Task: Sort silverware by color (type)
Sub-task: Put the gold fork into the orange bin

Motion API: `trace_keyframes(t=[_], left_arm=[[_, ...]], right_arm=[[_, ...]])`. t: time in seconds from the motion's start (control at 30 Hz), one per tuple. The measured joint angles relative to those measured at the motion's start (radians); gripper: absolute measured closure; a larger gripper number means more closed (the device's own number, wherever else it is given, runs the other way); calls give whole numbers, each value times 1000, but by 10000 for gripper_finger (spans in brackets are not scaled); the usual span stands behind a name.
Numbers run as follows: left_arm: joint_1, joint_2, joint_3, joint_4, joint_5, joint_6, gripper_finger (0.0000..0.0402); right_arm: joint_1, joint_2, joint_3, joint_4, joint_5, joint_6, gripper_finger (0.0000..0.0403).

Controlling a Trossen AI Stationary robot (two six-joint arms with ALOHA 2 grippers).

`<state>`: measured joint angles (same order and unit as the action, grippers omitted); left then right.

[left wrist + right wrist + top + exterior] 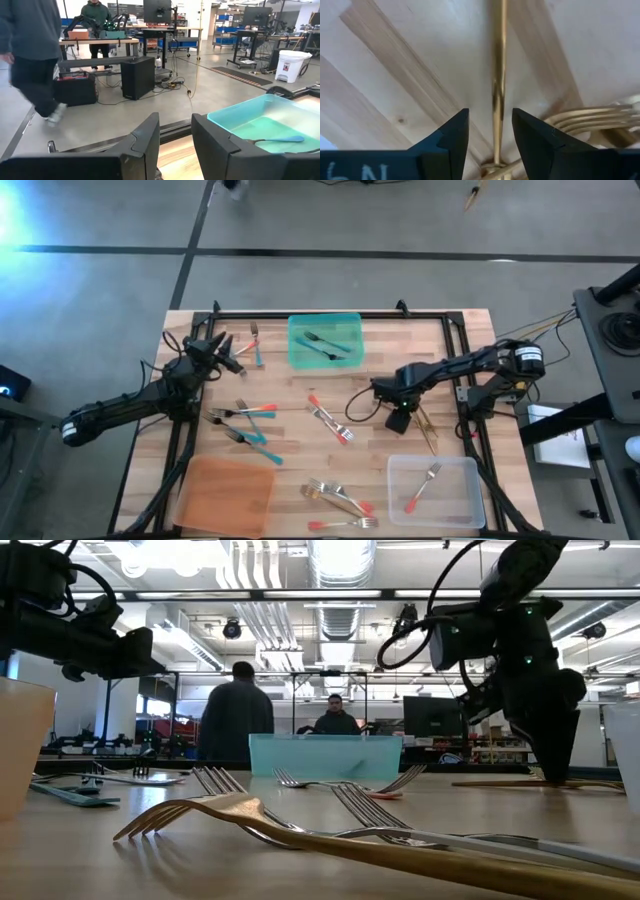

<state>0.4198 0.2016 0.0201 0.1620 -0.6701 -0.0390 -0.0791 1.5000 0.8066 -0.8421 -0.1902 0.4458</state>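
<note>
Nearest the low camera, an all-gold fork (pixel 330 840) is seen lying flat on the pale wooden table (pixel 290 395), tines to the left, with silver forks crossing behind it. Along the table's near edge in the high view, an orange plastic tray (pixel 226 492) is noted at the left; a clear plastic tray (pixel 436 490) at the right holds one coral-handled fork (pixel 423 487). Between the two trays, a loose cluster of gold and coral-handled forks (pixel 340 504) is recorded.

At mid-table, teal-handled and coral-handled forks (pixel 245 424) are scattered left of centre, and two more coral-handled forks lie near the middle. The right gripper (pixel 490 131) is lowered to the tabletop right of centre, its fingers parted on either side of a slim gold utensil handle (pixel 498 75) without closing on it. More gold tines (pixel 592 119) are seen just beside it.

Farther back, a teal plastic tray (pixel 300 352) holds two teal-handled pieces (pixel 325 345). The left gripper (pixel 175 137) is held above the table's far left part, fingers apart and empty, near one teal-handled fork (pixel 256 345).

Beyond the table, two people (pixel 236 712) are visible in the room.
</note>
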Motion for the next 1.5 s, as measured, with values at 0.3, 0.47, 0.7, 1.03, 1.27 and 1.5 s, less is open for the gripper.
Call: trace_keyframes(t=[0.3, 0.47, 0.7, 1.03, 1.27, 1.5], left_arm=[[0, 3, 0, -3, 0, 0, 304], [0, 2, 0, -2, 0, 0, 304], [0, 3, 0, -2, 0, 0, 304], [0, 3, 0, -2, 0, 0, 304], [0, 3, 0, -2, 0, 0, 304], [0, 3, 0, -1, 0, 0, 304]], right_arm=[[9, 73, 7, 6, 16, -2, 282], [9, 82, 7, 4, 28, -11, 338], [9, 78, 7, 10, 35, -11, 385], [9, 30, 5, 19, 38, -45, 388], [9, -54, 4, 145, 101, -65, 389], [9, -131, 5, 255, 89, -68, 390]])
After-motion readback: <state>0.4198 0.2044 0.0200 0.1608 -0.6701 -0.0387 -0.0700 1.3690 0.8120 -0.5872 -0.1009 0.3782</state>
